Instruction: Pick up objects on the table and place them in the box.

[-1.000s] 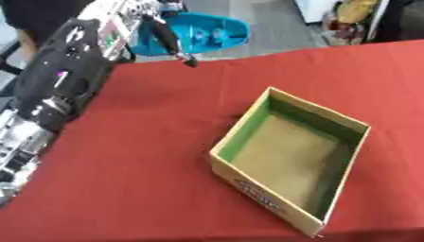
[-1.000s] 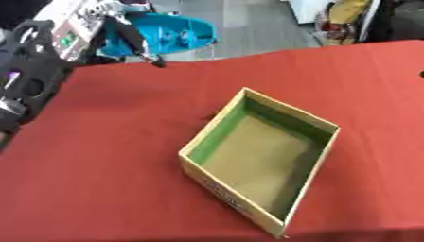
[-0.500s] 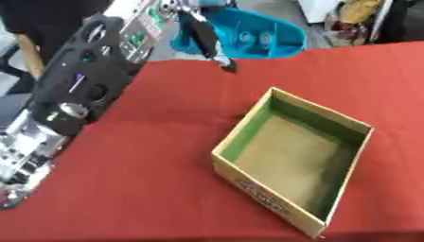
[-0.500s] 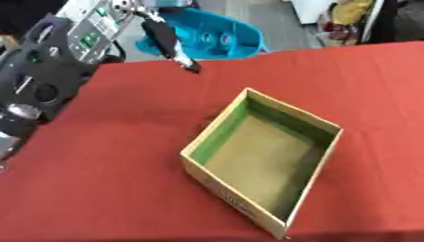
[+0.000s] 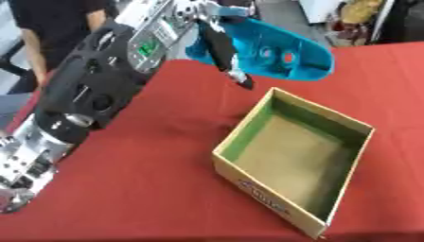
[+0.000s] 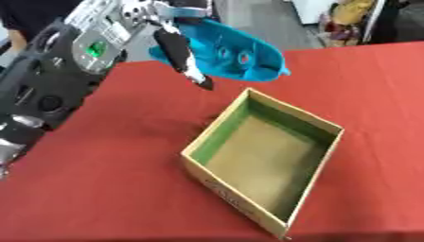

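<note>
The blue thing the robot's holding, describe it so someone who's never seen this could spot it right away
On the red table stands an open cardboard box with green inner walls. Just above its far corner the left hand holds the blue object: a long, curved piece with round holes, the only blue thing.

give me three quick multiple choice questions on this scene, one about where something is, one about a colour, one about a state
1. Where is the blue object?
A. inside the box
B. held above the table, by the box's far corner
C. lying on the cloth in front of the box

2. What colour is the box's inner wall on the left?
A. green
B. yellow
C. white

3. What is the state of the left robot hand?
A. open and idle
B. shut, holding nothing
C. shut on the blue object

Answers: 1 B, it hangs in the hand, off the red tablecloth. 2 A, the lining there shows green. 3 C, its dark fingers curl across the blue object.
</note>
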